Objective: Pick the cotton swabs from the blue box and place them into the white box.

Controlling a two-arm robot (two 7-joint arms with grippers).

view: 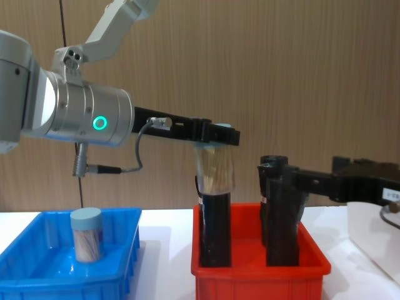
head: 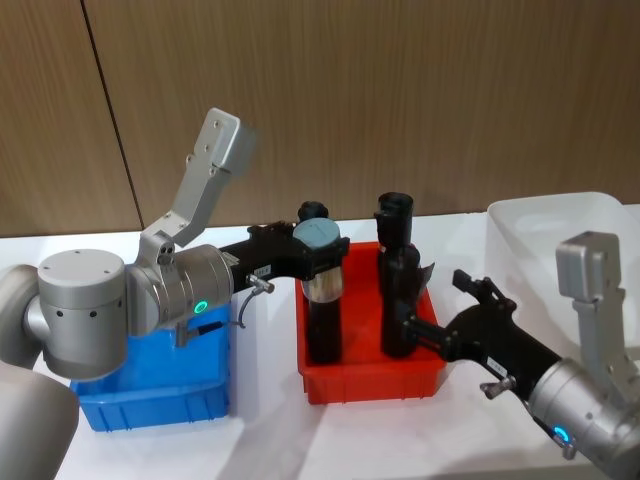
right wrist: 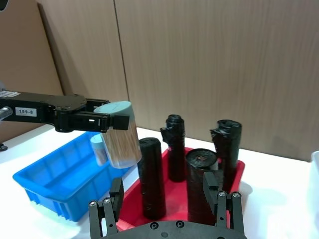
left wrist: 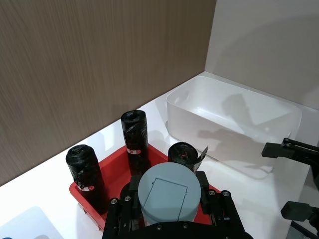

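As I read head view, left gripper point(head: 318, 252) pinches a swab jar point(head: 322, 280) over the red bin point(head: 370, 385) — right gripper point(head: 432, 302) spread near black bottles point(head: 398, 265). Left wrist: white box point(left wrist: 234, 112) apart from red bin. Chest: second jar point(view: 86, 234) in blue box point(view: 62, 284).

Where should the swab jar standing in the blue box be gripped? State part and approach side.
Grip the upright jar by its clear round body just under the lid, coming in nearly level from the side: the blue box walls are low and the jar's top stands above the rim.
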